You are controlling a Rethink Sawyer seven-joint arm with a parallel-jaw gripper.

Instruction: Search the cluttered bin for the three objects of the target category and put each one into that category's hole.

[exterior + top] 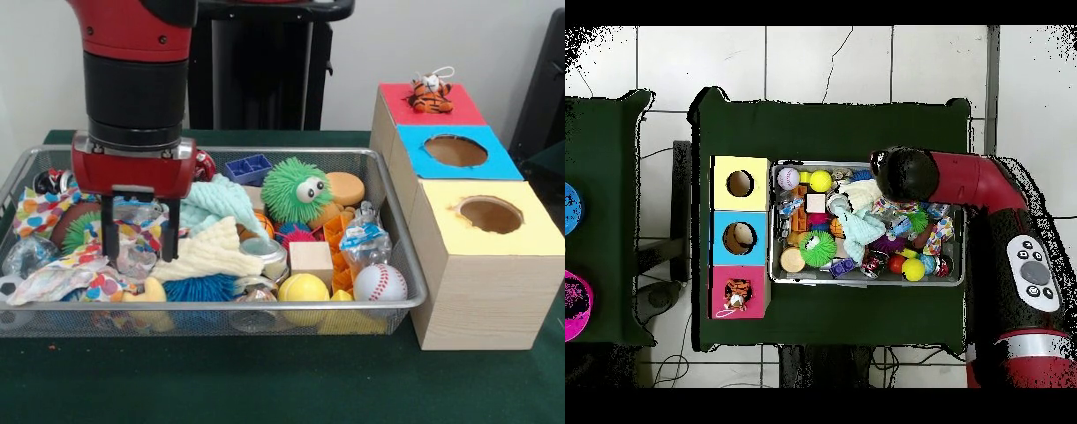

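gripper [139, 231]: released, black fingers parted over crinkled clear wrapping at 9 o'clock in the silver wire-mesh bin [402, 252] | green spiky googly-eyed puffball [296, 190]: bin, 1 o'clock of centre | blue spiky puffball [199, 287]: 6 o'clock rim | orange striped tiger plush [432, 94]: on red-topped wooden box [394, 102], over its hole

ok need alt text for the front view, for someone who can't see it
A red and black robot arm lowers its open gripper into a wire mesh bin crowded with toys, including a green puffball. Beside the bin stand three wooden boxes; a tiger plush sits on the red-topped box.
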